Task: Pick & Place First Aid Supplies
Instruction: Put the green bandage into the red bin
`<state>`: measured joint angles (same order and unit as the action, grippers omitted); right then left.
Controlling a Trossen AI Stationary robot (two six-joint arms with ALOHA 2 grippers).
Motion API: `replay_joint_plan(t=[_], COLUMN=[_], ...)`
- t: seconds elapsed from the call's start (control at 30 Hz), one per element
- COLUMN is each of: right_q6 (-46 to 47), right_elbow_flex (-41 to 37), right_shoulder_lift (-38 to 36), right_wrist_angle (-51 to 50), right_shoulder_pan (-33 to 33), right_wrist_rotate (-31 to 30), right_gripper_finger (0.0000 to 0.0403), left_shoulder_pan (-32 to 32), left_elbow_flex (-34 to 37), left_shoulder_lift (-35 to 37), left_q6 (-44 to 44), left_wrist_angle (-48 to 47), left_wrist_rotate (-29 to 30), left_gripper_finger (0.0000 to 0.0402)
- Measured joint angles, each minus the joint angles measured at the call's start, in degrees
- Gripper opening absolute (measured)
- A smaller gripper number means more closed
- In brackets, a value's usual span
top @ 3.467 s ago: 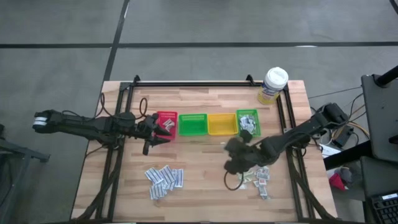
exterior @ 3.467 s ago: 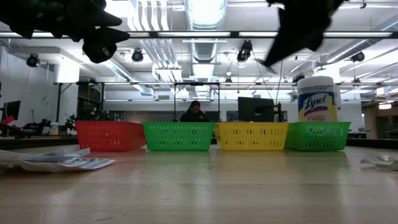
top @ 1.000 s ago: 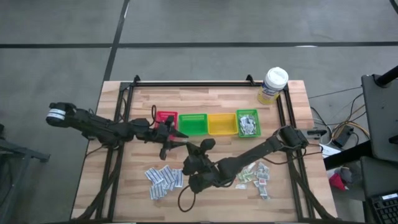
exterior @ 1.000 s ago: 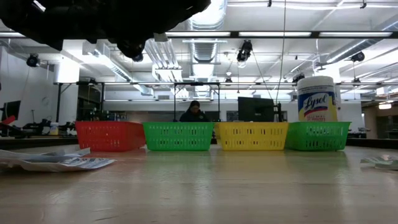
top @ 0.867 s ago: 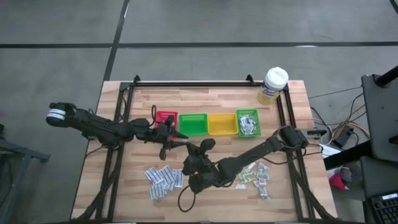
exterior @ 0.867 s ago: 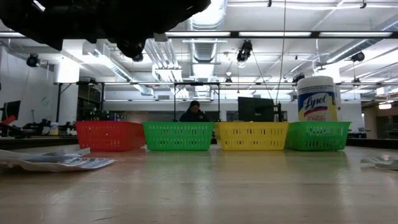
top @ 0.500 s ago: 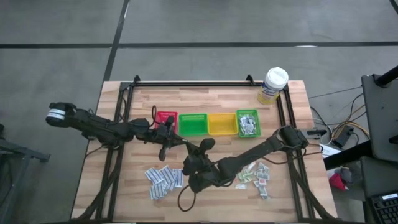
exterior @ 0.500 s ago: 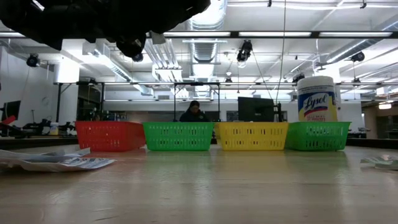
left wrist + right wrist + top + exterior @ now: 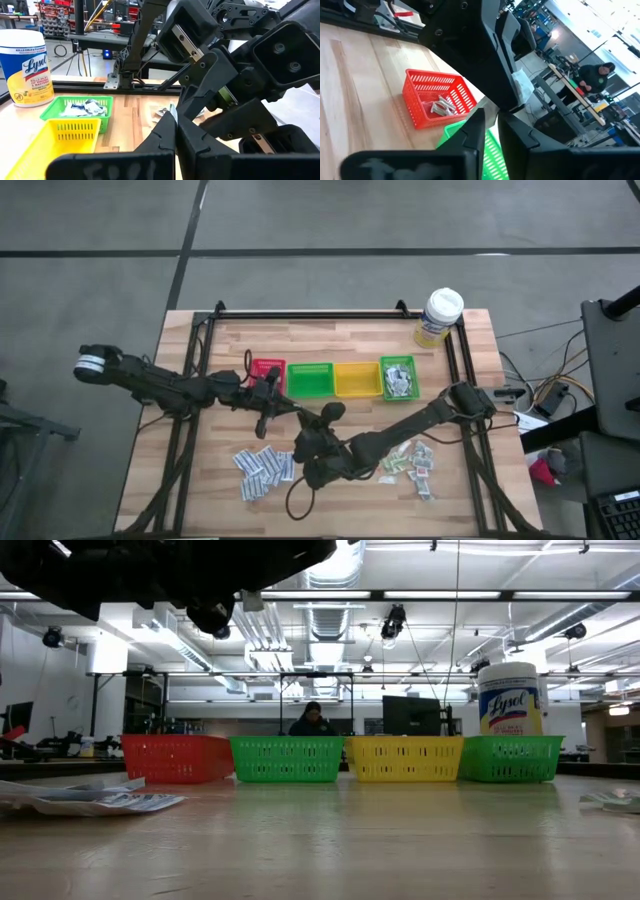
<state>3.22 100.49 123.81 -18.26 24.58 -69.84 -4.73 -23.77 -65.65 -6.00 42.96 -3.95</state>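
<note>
Look first at the thin pale sachet (image 9: 171,107), seemingly pinched at the very tips of the left gripper (image 9: 175,119), fingers pressed fully together, in the air just in front of the red bin (image 9: 266,369) and the green bin (image 9: 309,380). Treat this as a hand-over between arms, judged from the right gripper (image 9: 491,117) standing tip to tip with the left one, its fingers a little apart. Confirm a firm pinch on the left side before drawing the right gripper away, and retreat straight back, without dragging the sachet sideways. Then carry low and slowly to the proper bin, because so light a packet slips easily. Leave for later turns the loose supplies on the table (image 9: 330,500): one pile (image 9: 265,467) at the left front, another pile (image 9: 410,462) at the right front.
</note>
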Motion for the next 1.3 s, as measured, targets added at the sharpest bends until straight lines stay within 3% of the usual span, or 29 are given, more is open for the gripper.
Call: replay_joint_plan(t=[0.17, 0.3, 0.53, 0.77, 0.9, 1.07, 1.3], right_q6=[-0.2, 0.7, 15.9, 41.0, 49.3, 50.8, 50.5], right_elbow_flex=[0.2, 0.4, 0.4, 0.4, 0.4, -0.1, -0.2], right_shoulder_lift=[-0.1, -0.3, -1.3, -3.2, -3.3, -3.3, -3.5], right_wrist_angle=[-1.2, -5.1, -21.8, -49.3, -60.9, -67.2, -70.3], right_shoulder_pan=[0.1, 1.1, 2.8, 4.2, 5.2, 7.1, 10.2], right_wrist_rotate=[0.5, 0.5, 0.2, 6.6, 11.5, 15.7, 16.1], right_gripper_finger=[0.0096, 0.0122, 0.0138, 0.0139, 0.0137, 0.013, 0.0116], left_shoulder_pan=[0.0, 0.2, 0.8, 4.9, 8.6, 13.1, 18.9], left_elbow_flex=[0.0, 0.0, 0.1, 0.1, 0.1, 0.1, 0.1], left_shoulder_lift=[0.0, 0.0, 0.1, 0.1, 0.1, 0.1, 0.1], left_q6=[0.2, 0.4, -3.5, -9.6, -13.1, -18.1, -24.6], left_wrist_angle=[0.1, -2.2, -9.4, -14.3, -18.7, -24.4, -31.2], left_wrist_rotate=[1.5, 7.9, 19.3, 21.5, 21.6, 21.6, 19.0], left_gripper_finger=[0.0, 0.0, 0.0, 0.0, 0.0, 0.0, 0.0])
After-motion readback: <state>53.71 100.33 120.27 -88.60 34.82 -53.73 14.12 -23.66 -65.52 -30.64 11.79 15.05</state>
